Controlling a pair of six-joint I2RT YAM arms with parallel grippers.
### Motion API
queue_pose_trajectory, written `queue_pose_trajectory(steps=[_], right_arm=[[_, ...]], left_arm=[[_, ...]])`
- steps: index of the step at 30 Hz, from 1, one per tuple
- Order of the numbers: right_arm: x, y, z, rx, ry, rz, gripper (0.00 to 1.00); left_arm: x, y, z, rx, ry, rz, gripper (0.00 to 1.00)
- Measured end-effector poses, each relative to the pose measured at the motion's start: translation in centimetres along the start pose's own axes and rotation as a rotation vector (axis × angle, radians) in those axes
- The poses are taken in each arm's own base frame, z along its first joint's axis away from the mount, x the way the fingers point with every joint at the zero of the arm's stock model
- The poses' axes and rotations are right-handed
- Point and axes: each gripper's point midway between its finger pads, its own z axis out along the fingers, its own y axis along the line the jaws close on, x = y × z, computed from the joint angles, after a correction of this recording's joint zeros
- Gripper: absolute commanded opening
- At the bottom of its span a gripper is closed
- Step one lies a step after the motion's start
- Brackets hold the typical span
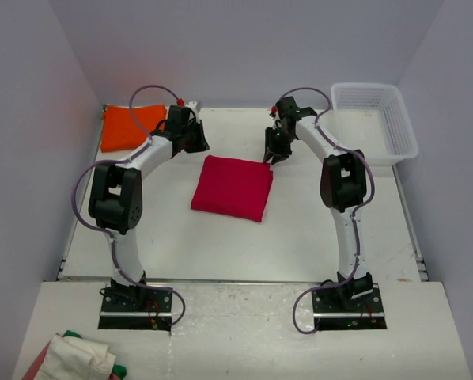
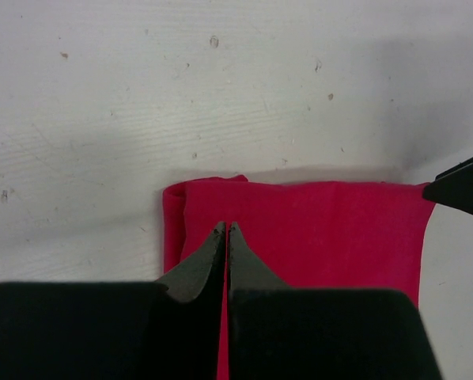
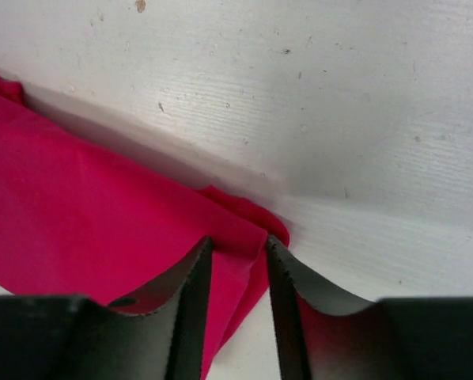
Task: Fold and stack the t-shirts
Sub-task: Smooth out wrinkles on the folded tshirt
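Crimson-red t-shirt [image 1: 232, 188] lies folded mid-table in my top view, with the orange t-shirt [image 1: 130, 125] at far left. On left wrist I see the left gripper [image 2: 225, 237] pressed together over the red cloth's far edge. On right wrist the right gripper [image 3: 238, 249] is narrowly parted over its corner.

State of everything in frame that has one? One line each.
Crimson-red cloth t-shirt: folded into a flat square, nothing stacked on it.
Bright orange cloth t-shirt: lying at the far left corner, apart from the red one, not stacked.
Left gripper: shut, empty, over the red shirt's edge.
Right gripper: open, over the red shirt's corner.
White plastic mesh basket: upright, far right.
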Motion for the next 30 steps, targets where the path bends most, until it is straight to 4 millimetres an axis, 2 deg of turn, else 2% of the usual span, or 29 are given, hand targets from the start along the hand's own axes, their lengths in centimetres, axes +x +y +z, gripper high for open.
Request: queue_pose_trajectory(steps=[2,3,8,17,21,24,30], right_arm=[[0.0,0.1,0.1,-0.008,0.004,-0.004,0.21],[0.1,0.1,0.1,-0.009,0.008,-0.003,0.12],[0.2,0.1,0.3,-0.009,0.013,-0.001,0.00],[1.6,-1.6,1.5,0.055,0.038,0.032,0.00],[2.6,-2.3,0.5,0.096,0.038,0.049,0.00],[2.5,-2.2,-0.6,0.106,0.018,0.050,0.00],[2.2,-2.1,-1.2,0.107,0.000,0.047,0.00]], left_arm=[[0.0,0.1,0.1,-0.002,0.001,0.000,0.01],[0.1,0.1,0.1,-0.003,0.002,-0.001,0.01],[0.4,0.4,0.4,-0.012,0.009,-0.002,0.01],[0.3,0.8,0.4,-0.038,0.005,-0.003,0.01],[1.1,1.3,0.5,-0.055,0.021,-0.006,0.02],[2.1,1.4,0.6,-0.061,0.045,-0.007,0.02],[4.1,-0.3,0.9,-0.021,0.086,0.005,0.01]])
